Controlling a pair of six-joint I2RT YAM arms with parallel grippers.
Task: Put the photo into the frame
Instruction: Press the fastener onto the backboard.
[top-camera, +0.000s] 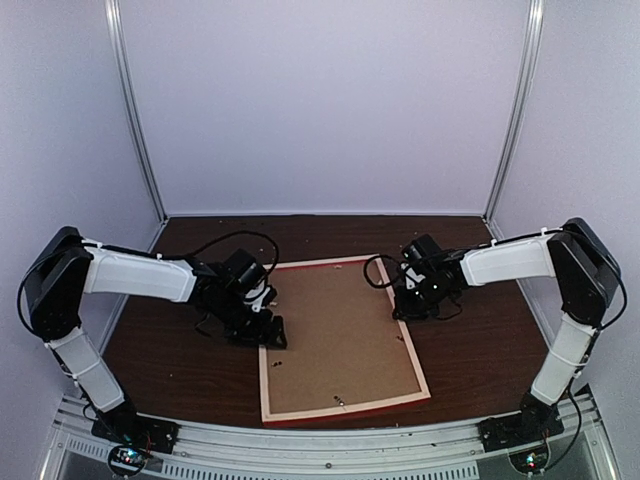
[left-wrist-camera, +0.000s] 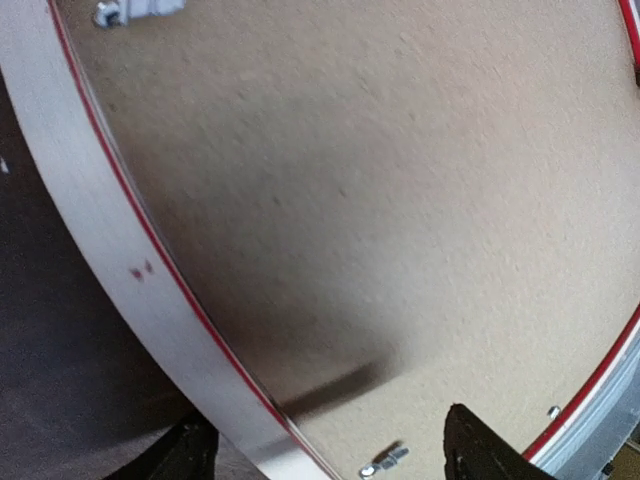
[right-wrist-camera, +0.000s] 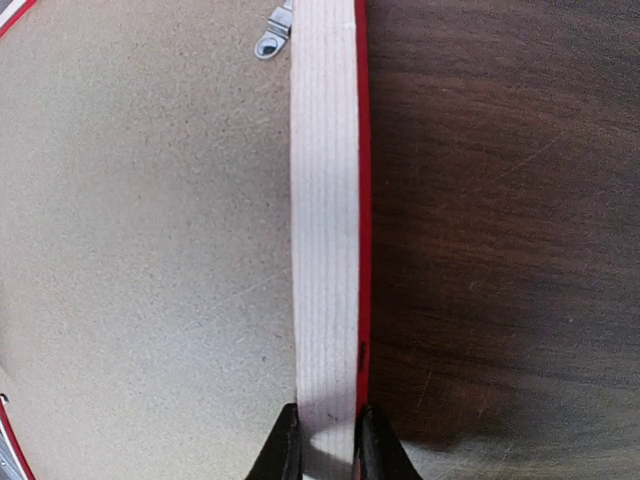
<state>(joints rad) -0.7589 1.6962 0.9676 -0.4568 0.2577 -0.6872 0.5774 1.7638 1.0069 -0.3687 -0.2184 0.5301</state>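
frame (top-camera: 345, 412) face-down (backing board (top-camera: 335, 335) up) | right jaws pinching its rail

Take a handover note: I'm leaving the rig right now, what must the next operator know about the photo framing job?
Left end effector: open, straddling the left rail of the frame.
Right end effector: shut on its right rail.
The frame lies face down on the table, backing board in it.
The photo is not visible; possibly under the board, cannot tell.
Done: board in place.
Left: confirm the photo is inside, else insert it.
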